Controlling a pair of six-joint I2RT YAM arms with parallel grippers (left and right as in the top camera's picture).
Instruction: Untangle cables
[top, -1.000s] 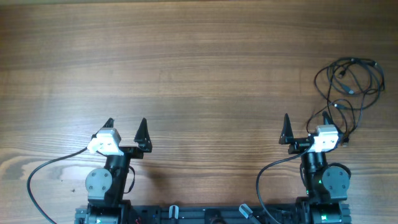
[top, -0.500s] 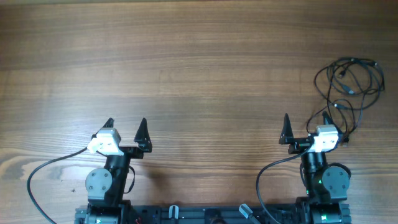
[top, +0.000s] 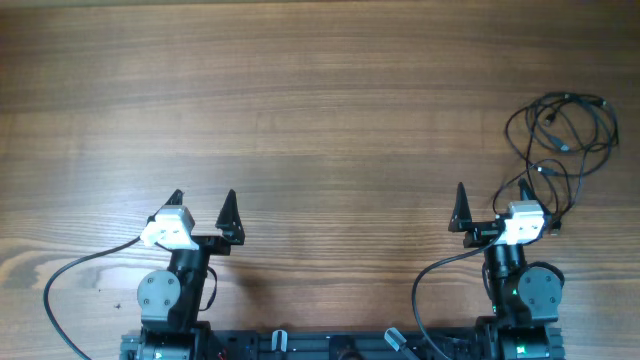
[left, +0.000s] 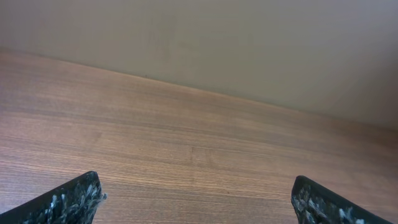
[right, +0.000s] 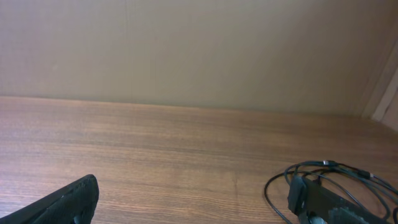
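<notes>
cables (top: 562, 140) are piled in loose loops out around 2 o'clock on the bench (top: 320, 100), just off the right tool (top: 490, 205) at its 1 o'clock. that one and the left tool (top: 202, 202) are both spread wide, holding nothing. cords look light and floppy, probably drag each other along, so i'd pinch near a plug end

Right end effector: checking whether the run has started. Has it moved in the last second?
No. In the overhead view the right end effector sits at the same spot beside the cables as before.
</notes>
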